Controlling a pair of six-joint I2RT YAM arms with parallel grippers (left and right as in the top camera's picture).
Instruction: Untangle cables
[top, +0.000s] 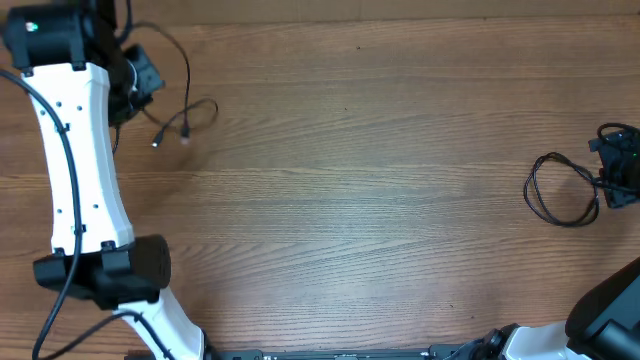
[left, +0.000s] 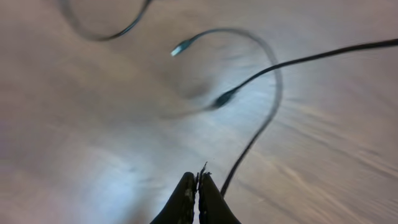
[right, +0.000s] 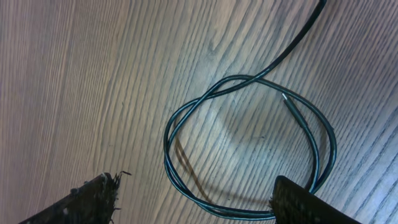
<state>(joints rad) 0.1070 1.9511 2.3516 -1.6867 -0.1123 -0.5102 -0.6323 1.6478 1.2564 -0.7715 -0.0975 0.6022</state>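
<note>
In the overhead view a thin black cable (top: 190, 112) with small plugs hangs at the far left from my left gripper (top: 143, 78). In the left wrist view the left gripper (left: 197, 182) is shut. One cable (left: 273, 93) curves from beside its right finger up to a plug. A second cable (left: 298, 61) ends in a dark plug. A third, blurred, arcs at top left (left: 102, 34). At the far right another cable (top: 556, 190) lies coiled. My right gripper (right: 196, 196) is open over that coil (right: 180, 118), its right finger well above the coil's edge.
The wooden table (top: 370, 180) stretches between the two arms. The white left arm (top: 80, 170) runs down the left side. The right arm's base (top: 605, 320) sits at the bottom right corner. The coil lies close to the table's right edge.
</note>
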